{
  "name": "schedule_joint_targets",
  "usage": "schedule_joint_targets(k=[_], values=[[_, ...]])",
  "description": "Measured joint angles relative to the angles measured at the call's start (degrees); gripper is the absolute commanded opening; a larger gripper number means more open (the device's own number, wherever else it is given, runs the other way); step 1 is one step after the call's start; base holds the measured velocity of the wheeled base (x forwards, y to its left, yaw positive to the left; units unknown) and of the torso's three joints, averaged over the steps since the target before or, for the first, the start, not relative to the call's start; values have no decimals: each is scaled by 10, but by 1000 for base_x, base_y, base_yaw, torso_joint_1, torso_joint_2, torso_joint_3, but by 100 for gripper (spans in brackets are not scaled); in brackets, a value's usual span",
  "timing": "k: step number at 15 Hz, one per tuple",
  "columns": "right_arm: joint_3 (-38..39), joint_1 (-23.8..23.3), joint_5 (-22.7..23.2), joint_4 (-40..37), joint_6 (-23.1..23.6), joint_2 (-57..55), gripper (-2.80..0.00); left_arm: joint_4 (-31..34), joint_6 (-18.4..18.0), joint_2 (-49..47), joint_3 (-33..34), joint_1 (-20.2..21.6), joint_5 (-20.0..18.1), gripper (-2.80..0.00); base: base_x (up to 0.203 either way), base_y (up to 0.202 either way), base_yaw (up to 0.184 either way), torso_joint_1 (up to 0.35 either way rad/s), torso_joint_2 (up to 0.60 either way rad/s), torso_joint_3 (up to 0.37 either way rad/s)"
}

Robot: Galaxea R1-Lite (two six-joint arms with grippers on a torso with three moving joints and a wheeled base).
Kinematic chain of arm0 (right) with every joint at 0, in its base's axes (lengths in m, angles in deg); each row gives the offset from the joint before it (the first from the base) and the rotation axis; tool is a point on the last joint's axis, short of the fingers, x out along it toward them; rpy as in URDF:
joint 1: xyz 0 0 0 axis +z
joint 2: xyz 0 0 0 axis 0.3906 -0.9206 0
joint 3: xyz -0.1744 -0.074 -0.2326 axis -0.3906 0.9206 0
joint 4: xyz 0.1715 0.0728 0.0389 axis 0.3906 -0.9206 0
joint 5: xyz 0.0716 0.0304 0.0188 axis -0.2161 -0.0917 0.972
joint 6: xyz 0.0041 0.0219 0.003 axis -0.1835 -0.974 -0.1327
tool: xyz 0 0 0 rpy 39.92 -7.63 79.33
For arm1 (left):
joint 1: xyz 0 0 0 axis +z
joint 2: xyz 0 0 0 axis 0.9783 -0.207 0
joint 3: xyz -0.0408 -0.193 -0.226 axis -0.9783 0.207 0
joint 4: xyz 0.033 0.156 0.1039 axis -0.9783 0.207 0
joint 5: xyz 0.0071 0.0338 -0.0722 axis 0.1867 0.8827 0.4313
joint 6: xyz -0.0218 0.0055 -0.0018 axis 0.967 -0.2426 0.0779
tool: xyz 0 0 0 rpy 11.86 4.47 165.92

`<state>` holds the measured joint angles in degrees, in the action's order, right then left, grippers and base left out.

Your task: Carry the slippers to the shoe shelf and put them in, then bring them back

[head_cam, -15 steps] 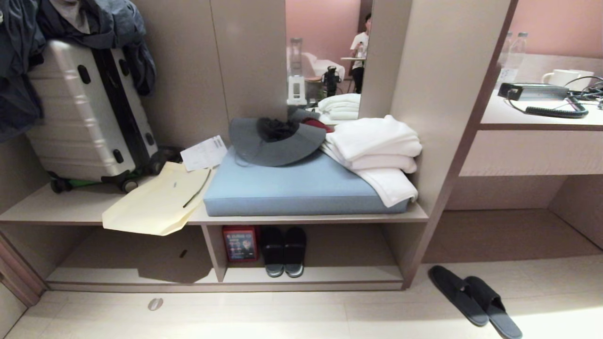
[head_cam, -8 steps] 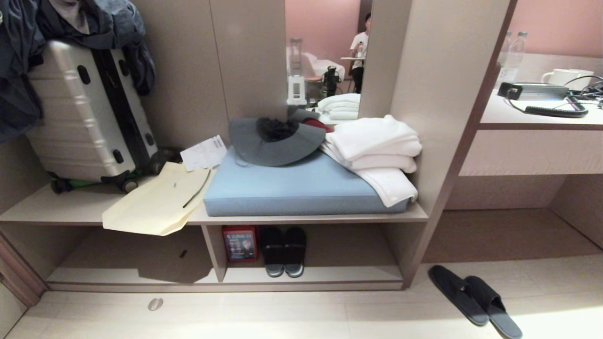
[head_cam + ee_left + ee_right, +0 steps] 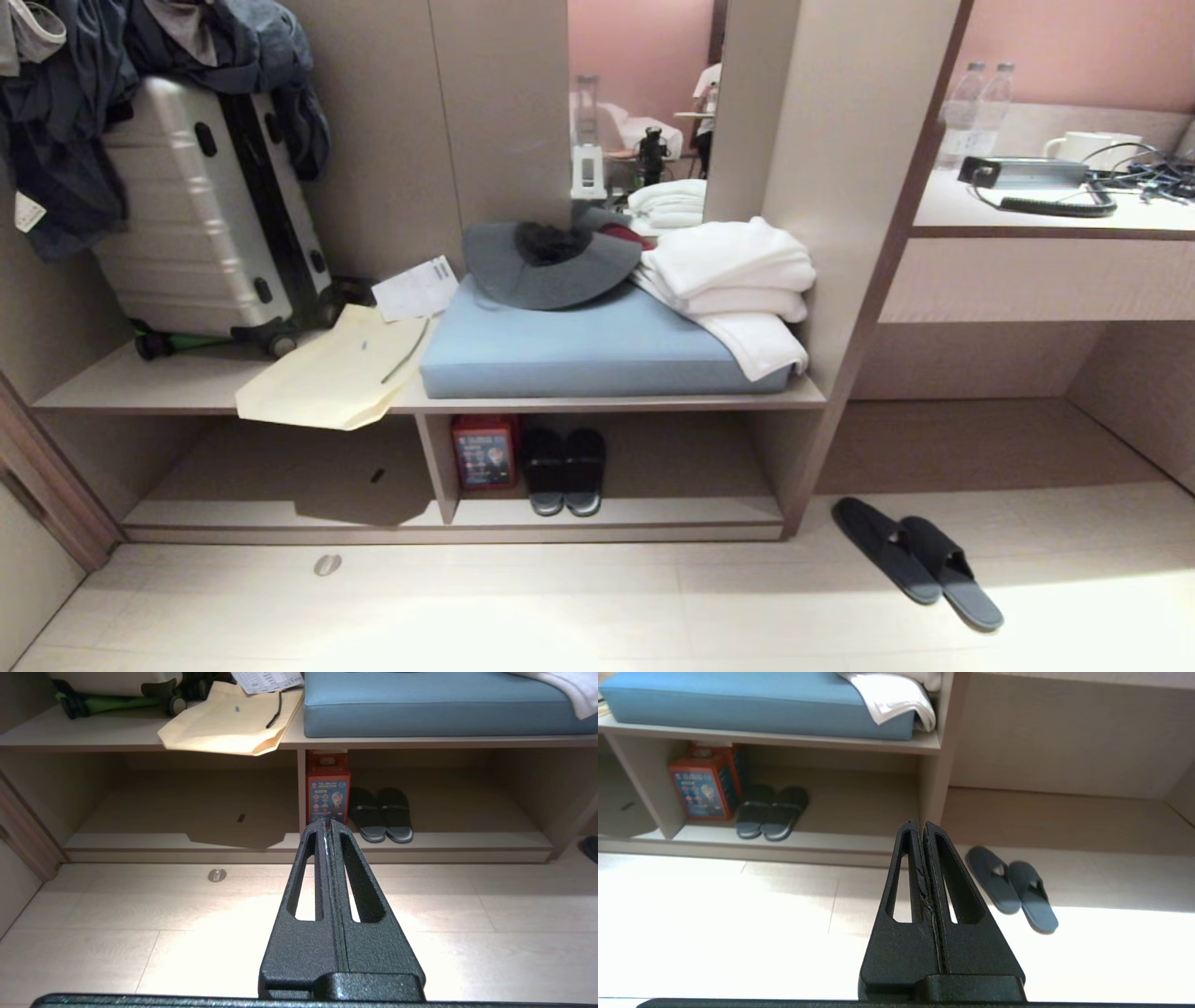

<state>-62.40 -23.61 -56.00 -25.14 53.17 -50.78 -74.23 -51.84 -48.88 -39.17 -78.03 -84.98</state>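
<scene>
The pair of flat, thin-soled dark grey fabric slippers [image 3: 918, 560] lies on the pale floor, just outside the right end of the unit — side by side and touching, set at a slant, soles down. In the right wrist view each shows a small pale patch inside its opening. The low, open-fronted shoe shelf [image 3: 691, 511] of light taupe laminate has a pale base board — its right half is bare.
</scene>
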Motion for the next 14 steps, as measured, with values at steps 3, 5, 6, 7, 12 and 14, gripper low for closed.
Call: schedule_joint_targets(k=[3, 5, 6, 7, 12, 14], values=[[0, 0, 0, 0, 0, 0, -280, 0, 0, 0, 0, 0, 0, -280, -193, 0, 1, 2, 2, 4], [0, 0, 0, 0, 0, 0, -280, 0, 0, 0, 0, 0, 0, -280, -198, 0, 2, 2, 5, 5], [0, 0, 0, 0, 0, 0, -280, 0, 0, 0, 0, 0, 0, -280, -194, 0, 0, 3, 1, 2], [0, 0, 0, 0, 0, 0, -280, 0, 0, 0, 0, 0, 0, -280, -195, 0, 2, 2, 11, 3], [0, 0, 0, 0, 0, 0, -280, 0, 0, 0, 0, 0, 0, -280, -197, 0, 2, 3, 3, 3], [0, 0, 0, 0, 0, 0, -280, 0, 0, 0, 0, 0, 0, -280, -196, 0, 0, 4, 0, 5]])
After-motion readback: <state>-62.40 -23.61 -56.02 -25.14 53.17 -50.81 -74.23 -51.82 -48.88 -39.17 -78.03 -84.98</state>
